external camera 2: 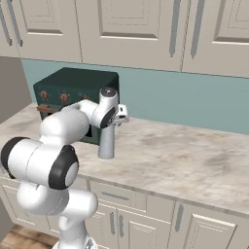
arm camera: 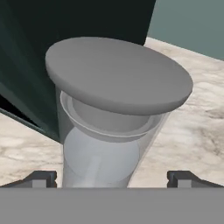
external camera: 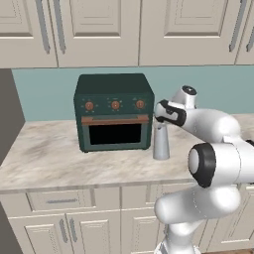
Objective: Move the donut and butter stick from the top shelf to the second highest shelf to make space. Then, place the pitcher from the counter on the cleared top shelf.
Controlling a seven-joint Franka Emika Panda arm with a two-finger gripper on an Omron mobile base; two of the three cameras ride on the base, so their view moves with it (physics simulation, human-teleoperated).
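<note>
Clear glass with a grey lid, the pitcher (arm camera: 111, 118) stands upright on the marbled counter (external camera: 44, 158), just right of the dark green toaster oven (external camera: 114, 113). Above it hangs the gripper (arm camera: 113, 177), jaws spread wide to either side of the pitcher and holding nothing.

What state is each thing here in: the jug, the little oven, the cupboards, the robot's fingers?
pitcher: upright on the counter, lid on, not gripped.
toaster oven: door shut.
wall cabinets: doors shut.
drawer: shut.
fingers: spread wide either side of the pitcher.
</note>
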